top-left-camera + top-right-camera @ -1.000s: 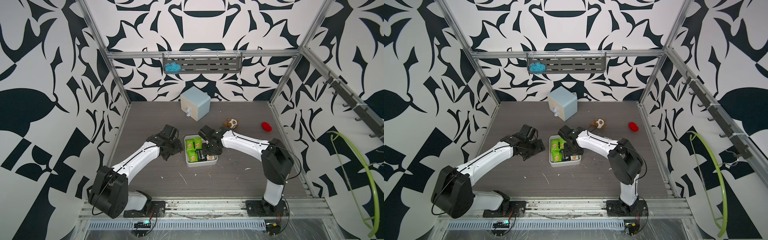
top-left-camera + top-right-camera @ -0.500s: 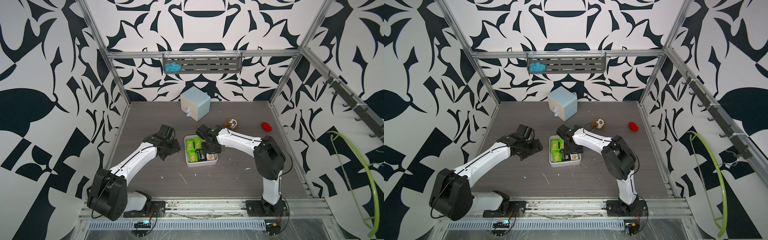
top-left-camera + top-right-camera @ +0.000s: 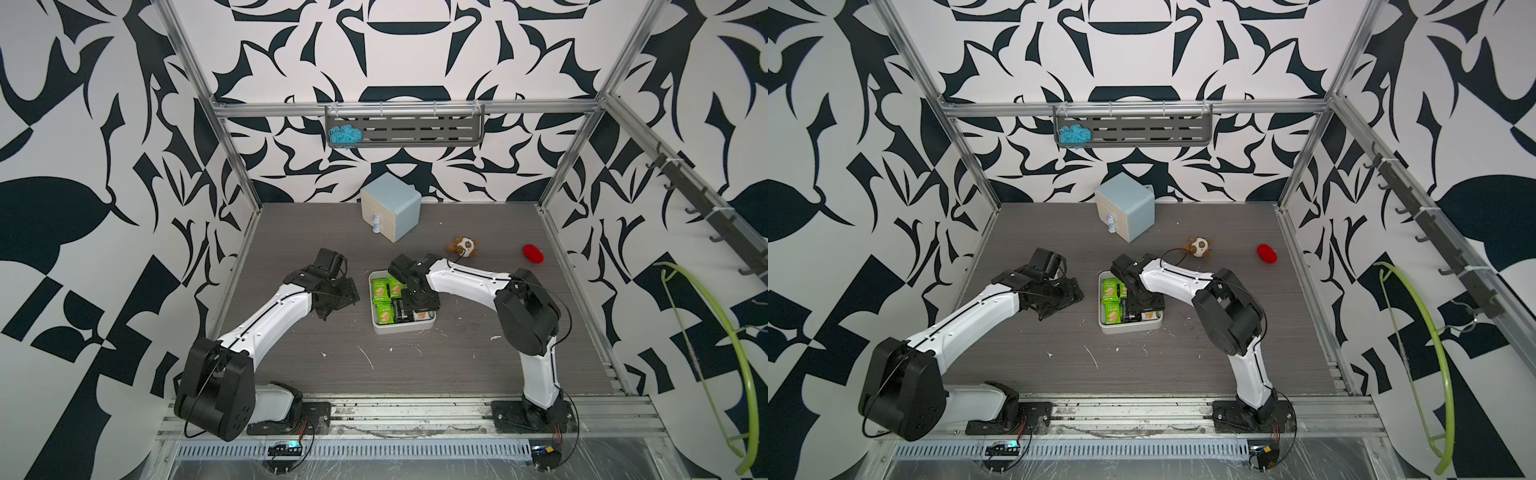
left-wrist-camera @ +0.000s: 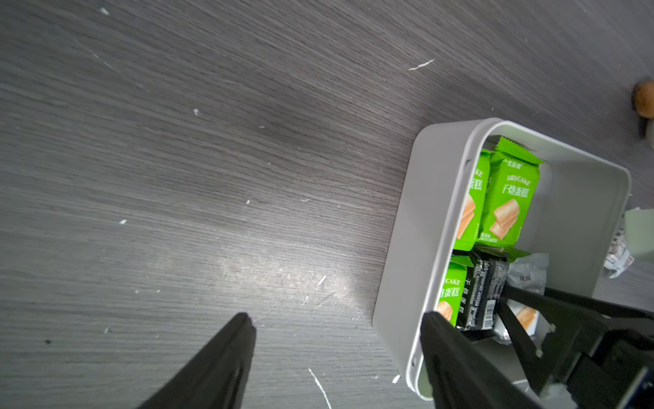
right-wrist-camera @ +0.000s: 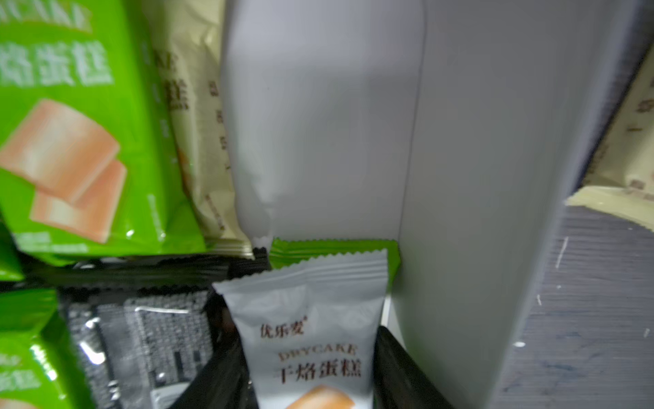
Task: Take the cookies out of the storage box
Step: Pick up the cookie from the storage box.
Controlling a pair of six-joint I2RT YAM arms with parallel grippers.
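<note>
Right gripper (image 5: 304, 350) is down inside the storage box (image 5: 460, 177), its fingers (image 5: 400, 368) standing either side of one white packet (image 5: 311, 304), close on both edges: pinched or only bracketed, that cannot be told. Around it the cookies (image 4: 509, 202) lie packed flat: at least three green ones, one black packet (image 4: 481, 294), and one pale yellow packet (image 5: 198, 141) half under a green one. Another pale yellow wrapper (image 5: 615, 187) lies outside the wall, by the table (image 4: 177, 177). The box wall runs right alongside one finger, and in both top views the right wrist covers that side of the box. Left gripper (image 4: 338, 331) hangs just beside the box's other wall, jaws wide apart, nothing between them. Further back: one light-blue cabinet (image 3: 390, 205), one plush toy (image 3: 463, 246), one red lump (image 3: 533, 253), one blue tangle (image 3: 344, 135) on the wall shelf (image 3: 415, 131)
</note>
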